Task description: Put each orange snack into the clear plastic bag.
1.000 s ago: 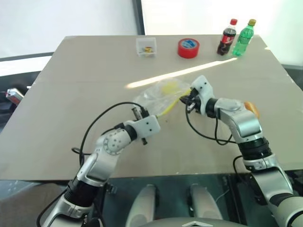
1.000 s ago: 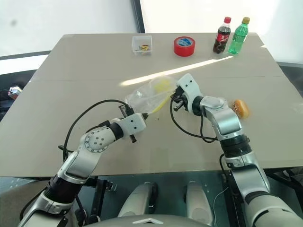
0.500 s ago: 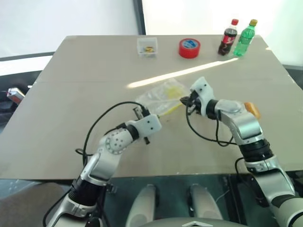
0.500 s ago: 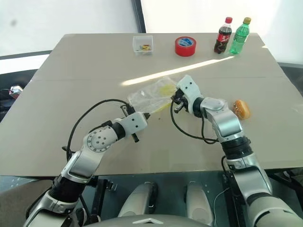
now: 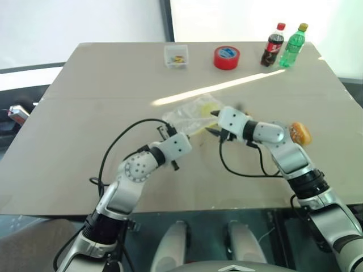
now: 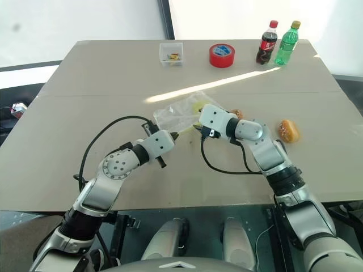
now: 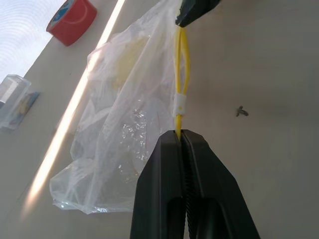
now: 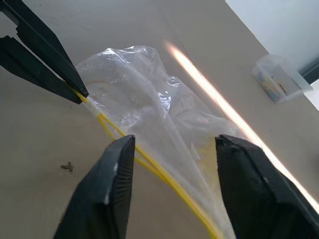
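Head cameras, left and right eye: the clear plastic bag point(image 5: 190, 115) is lying near the centre of the bench point(image 5: 85, 113), and its yellow seal strip point(image 7: 180, 89) is running along its near edge. The left pincer point(image 5: 164, 133) is sitting at the bag's 7 o'clock corner, clamped tight on the end of that strip. The right pincer point(image 6: 198, 126) is standing at the bag's 4 o'clock side with its fingers parted and gripping nothing. One orange snack point(image 6: 288, 130) is resting on the bench at 3 o'clock from the bag, well apart from it. A second orange snack point(image 6: 236, 114) is peeking out just behind the right forearm, near the bag's 3 o'clock edge. At the far edge, from 11 to 1 o'clock, a small clear box point(image 5: 175, 55), a red tape roll point(image 5: 226, 57), a cola bottle point(image 5: 272, 45) and a green bottle point(image 5: 292, 45) are standing in a row.

Left wrist camera: the two black fingers point(image 7: 164, 199) are pressing together on the strip, and the crinkled bag is spreading out beyond them over the bench. The tape roll and the box are lying farther off.

Right wrist camera: the fingers point(image 8: 107, 194) are standing wide, straddling the strip without gripping it. The left pincer's black tips are pinching the strip's other end.
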